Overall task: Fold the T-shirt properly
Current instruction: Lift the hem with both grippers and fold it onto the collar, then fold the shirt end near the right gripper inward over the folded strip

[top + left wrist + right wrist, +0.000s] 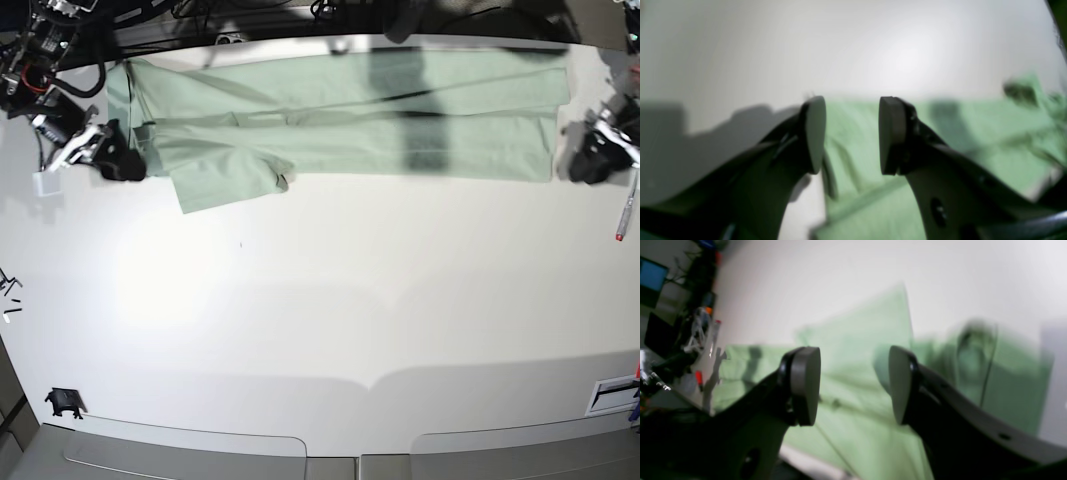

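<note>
I read this as the pause after a lengthwise fold: the pale mint-green cloth T-shirt (350, 110) lies as a long band across the far side of the white tabletop (330, 300). My left hand (851, 135) and right hand (853, 386) both gape, holding nothing. Next, I'd take my right hand to the sleeve that sticks out and withdraw my left. No containers in sight.

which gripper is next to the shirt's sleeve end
The right gripper, at the base view's left, beside the T-shirt where its sleeve sticks out; the left gripper flanks the plain end.
</note>
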{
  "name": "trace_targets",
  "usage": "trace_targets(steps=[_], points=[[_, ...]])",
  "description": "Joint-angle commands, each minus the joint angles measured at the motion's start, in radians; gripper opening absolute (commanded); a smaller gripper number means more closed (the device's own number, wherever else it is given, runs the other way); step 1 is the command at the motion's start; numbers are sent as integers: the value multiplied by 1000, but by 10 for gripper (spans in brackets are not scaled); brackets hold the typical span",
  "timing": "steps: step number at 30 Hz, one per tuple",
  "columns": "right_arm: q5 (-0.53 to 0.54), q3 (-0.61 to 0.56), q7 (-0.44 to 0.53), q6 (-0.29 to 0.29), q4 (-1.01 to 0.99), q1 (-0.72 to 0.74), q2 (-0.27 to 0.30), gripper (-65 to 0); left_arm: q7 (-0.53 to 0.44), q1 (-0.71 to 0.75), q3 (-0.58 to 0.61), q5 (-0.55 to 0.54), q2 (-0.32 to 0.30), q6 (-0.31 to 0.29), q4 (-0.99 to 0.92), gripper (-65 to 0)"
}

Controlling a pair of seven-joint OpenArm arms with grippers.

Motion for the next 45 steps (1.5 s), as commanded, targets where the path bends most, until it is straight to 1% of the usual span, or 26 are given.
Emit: trace_targets(steps=[1, 4, 6, 7, 10, 15, 17, 19, 23, 24, 25, 26, 27, 28, 30, 32, 33, 35, 38, 39, 42, 45], points=[[38, 30, 26, 7, 47, 33, 27, -342, -49, -6, -63, -28, -26, -9, 51, -414], [37, 61, 29, 7, 100, 112, 26, -345, -119, -7, -219, -27, -26, -9, 147, -414], [8, 56, 34, 7, 98, 166, 19, -345, -129, -6, -291, -8, -26, -9, 188, -416], [-25, 45, 48, 7, 90, 189, 13, -345, -129, -6, -314, 16, -26, -9, 198, -420], [-195, -32, 153, 7, 35, 232, -4, -345, -129, -3, -326, 56, -25, -9, 195, -420], [-520, -229, 380, 7, -173, 277, -4, -345, -121, -1, -324, 78, -20, -9, 183, -420], [-599, -301, 421, 4, -275, 306, -4, -345, -121, 14, -324, 77, -20, -9, 183, -420], [-626, -371, 422, -16, -372, 336, -4, -345, -122, 31, -324, 77, -20, -9, 183, -420], [-621, -486, 421, -18, -484, 376, -10, -345, -121, 65, -324, 77, -20, -9, 183, -420], [-621, -507, 416, -18, -488, 382, -16, -357, -121, 69, -324, 78, -20, -9, 183, -420], [-621, -524, 409, -18, -488, 387, -22, -388, -122, 75, -324, 77, -20, -9, 183, -420], [-621, -537, 393, -18, -488, 396, -29, -449, -121, 78, -324, 78, -20, -9, 183, -420], [-620, -546, 369, -18, -488, 404, -34, -541, -121, 79, -324, 77, -20, -9, 183, -420], [-616, -549, 340, -18, -488, 415, -39, -650, -116, 79, -324, 78, -20, -9, 183, -420], [-596, -548, 289, -15, -488, 436, -42, -650, -113, 79, -324, 78, -20, -9, 183, -420], [-525, -537, 223, -6, -476, 457, -36, -650, -109, 79, -324, 78, -20, -9, 183, -420], [-466, -526, 180, 5, -459, 460, -31, -650, -105, 79, -324, 78, -20, -9, 183, -420], [-339, -489, 81, 7, -399, 456, -29, -650, -93, 79, -324, 78, -20, -9, 183, -420], [-187, -419, -70, 7, -281, 427, -35, -650, -91, 79, -324, 80, -20, -9, 183, -420], [-158, -395, -88, 7, -238, 409, -40, -650, -92, 79, -324, 80, -20, -9, 183, -420], [-116, -334, -88, 7, -113, 318, -58, -650, -92, 79, -324, 80, -20, -9, 183, -420], [-67, -301, -88, 7, -5, 201, -85, -650, -92, 79, -324, 80, -20, -9, 183, -420]])
